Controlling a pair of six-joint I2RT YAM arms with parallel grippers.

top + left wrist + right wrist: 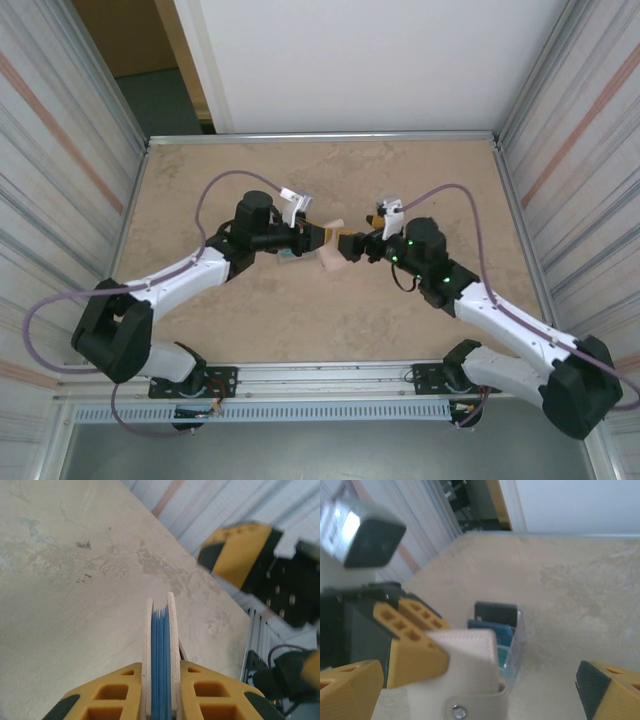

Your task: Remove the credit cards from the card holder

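Observation:
The beige card holder (467, 680) hangs above the table, snap tab (458, 711) at its lower edge. My left gripper (161, 666) is shut on it, the yellow pads (120, 690) pressing its two beige covers, with blue inner edges showing between them. From above, the holder (330, 260) sits between the left gripper (316, 236) and the right gripper (352, 243). My right gripper (479, 680) stands wide open on either side of the holder, touching nothing. Credit cards stand on the table behind it in a clear box: black (495, 614), blue (495, 631), teal (503, 657).
Corrugated metal walls (60, 150) close in the left and right sides of the beige table (250, 320). An aluminium rail (330, 378) runs along the near edge by the arm bases. A white panel (380, 60) stands at the back.

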